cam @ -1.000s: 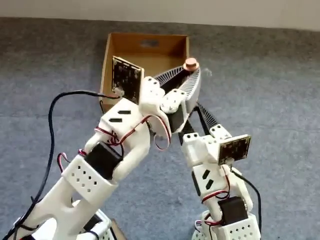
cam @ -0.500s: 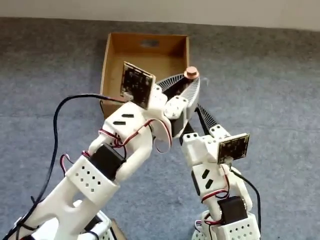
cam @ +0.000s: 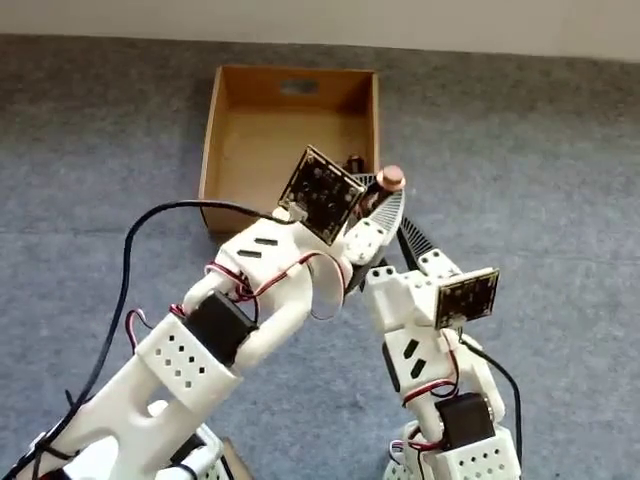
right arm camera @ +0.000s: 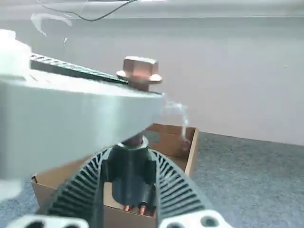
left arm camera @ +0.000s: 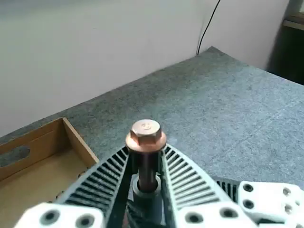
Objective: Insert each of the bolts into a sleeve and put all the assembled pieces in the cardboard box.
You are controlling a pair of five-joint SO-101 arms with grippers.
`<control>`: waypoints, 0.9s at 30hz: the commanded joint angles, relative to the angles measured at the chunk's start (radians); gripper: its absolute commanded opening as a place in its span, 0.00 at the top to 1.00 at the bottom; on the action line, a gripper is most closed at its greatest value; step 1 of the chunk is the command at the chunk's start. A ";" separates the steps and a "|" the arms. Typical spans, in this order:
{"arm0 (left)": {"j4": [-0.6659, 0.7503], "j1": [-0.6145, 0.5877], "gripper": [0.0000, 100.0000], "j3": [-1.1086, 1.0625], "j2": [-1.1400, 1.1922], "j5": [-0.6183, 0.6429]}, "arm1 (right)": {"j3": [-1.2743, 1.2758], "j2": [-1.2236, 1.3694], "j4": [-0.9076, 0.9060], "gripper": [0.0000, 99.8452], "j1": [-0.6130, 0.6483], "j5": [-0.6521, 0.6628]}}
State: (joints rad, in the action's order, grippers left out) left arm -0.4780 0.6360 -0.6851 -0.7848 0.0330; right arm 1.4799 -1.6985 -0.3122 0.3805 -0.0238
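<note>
Left gripper (left arm camera: 146,156) clamped on bolt (left arm camera: 146,135); right gripper (right arm camera: 128,161), beneath, clamped on sleeve (right arm camera: 128,178).

The bolt (left arm camera: 146,135) is coppery metal, the sleeve (right arm camera: 128,168) matt

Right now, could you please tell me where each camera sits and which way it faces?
High view: fixed above the table, looking down on the cardboard box, left arm and right arm.
Left wrist view: on the left arm, looking along the left hand gripping the bolt, toward the wall.
Right wrist view: on the right arm, looking along the right hand holding the sleeve, toward the box.
Shared: all three show the bolt and the box.
</note>
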 commanded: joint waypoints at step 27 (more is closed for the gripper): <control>-0.057 -0.004 0.87 -0.223 -0.251 -0.005 | -0.015 -0.005 0.022 0.99 0.002 0.011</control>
State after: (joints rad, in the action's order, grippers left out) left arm -0.5424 0.6283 -0.9152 -1.0242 0.0345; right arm 1.4830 -1.6970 -0.3138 0.3790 -0.0192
